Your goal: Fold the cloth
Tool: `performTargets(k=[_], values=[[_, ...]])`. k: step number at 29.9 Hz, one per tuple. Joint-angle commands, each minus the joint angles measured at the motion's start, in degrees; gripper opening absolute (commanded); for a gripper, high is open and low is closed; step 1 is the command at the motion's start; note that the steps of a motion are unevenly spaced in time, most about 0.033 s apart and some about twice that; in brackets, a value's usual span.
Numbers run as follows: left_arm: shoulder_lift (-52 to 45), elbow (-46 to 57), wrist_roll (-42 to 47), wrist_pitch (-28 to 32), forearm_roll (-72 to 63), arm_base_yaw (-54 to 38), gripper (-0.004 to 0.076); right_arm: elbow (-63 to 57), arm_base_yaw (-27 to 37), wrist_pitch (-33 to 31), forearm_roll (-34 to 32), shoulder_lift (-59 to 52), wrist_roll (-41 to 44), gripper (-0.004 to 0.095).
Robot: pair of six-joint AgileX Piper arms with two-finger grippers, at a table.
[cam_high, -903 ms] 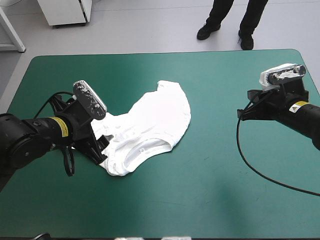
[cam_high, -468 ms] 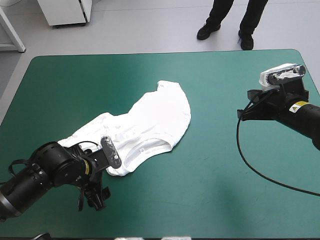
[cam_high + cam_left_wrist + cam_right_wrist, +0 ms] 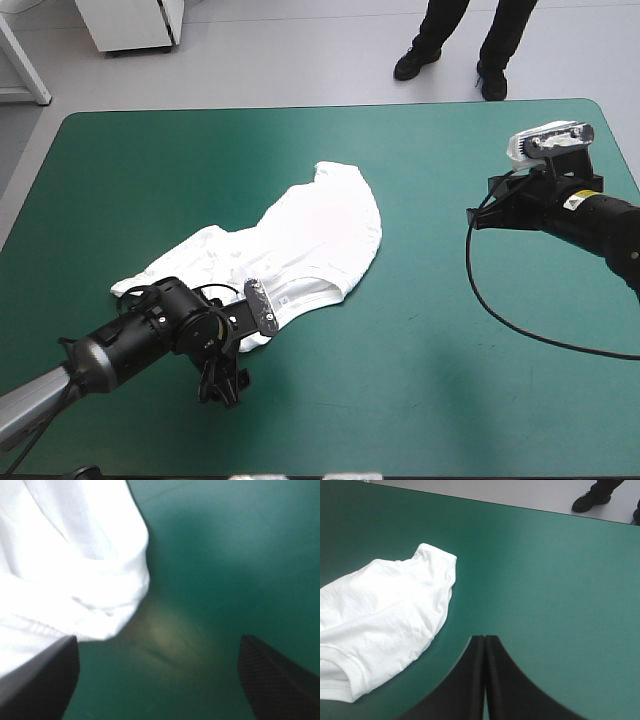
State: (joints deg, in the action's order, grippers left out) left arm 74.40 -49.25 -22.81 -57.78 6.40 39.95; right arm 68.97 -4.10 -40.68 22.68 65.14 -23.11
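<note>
T-shirt (image 3: 300,240), crumpled, lies below the spread left pincer (image 3: 159,641); right pincer (image 3: 485,639) closed, well apart.

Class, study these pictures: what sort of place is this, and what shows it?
Likely a robotics test lab: the left gripper and right gripper, with broad black fingers, hover over a table with a teal-green cover bearing a crumpled white short-sleeved T-shirt.
</note>
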Motion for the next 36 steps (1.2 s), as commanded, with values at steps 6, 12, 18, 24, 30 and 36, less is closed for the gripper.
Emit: performTargets(k=[6,12,18,24,30,36], values=[[6.95,-1.18,0.97,9.66,0.9,-3.43,0.059,8.44,-0.22,3.34,0.66,3.06,-0.99,-0.0017],[10.17,-1.18,-4.18,10.54,-8.17,-7.76,0.0397,10.12,-0.22,2.48,0.57,4.84,-1.15,-0.0017],[13.24,-1.18,-5.26,10.54,-10.92,-8.26,0.0163,10.17,-0.22,-0.44,0.18,7.31,-1.45,-0.0017],[14.75,-1.18,-4.78,10.17,-12.07,-8.26,-0.0008,14.0,-0.22,-4.12,-0.19,14.17,-0.1,-0.0017],[14.75,-1.18,-4.78,10.08,-13.04,-8.26,-0.001,28.88,-0.81,-16.72,1.71,25.94,1.58,0.0069],[14.75,-1.18,-4.18,9.56,-13.24,-8.26,-0.001,41.2,-6.43,-18.65,1.7,35.76,2.17,0.053]])
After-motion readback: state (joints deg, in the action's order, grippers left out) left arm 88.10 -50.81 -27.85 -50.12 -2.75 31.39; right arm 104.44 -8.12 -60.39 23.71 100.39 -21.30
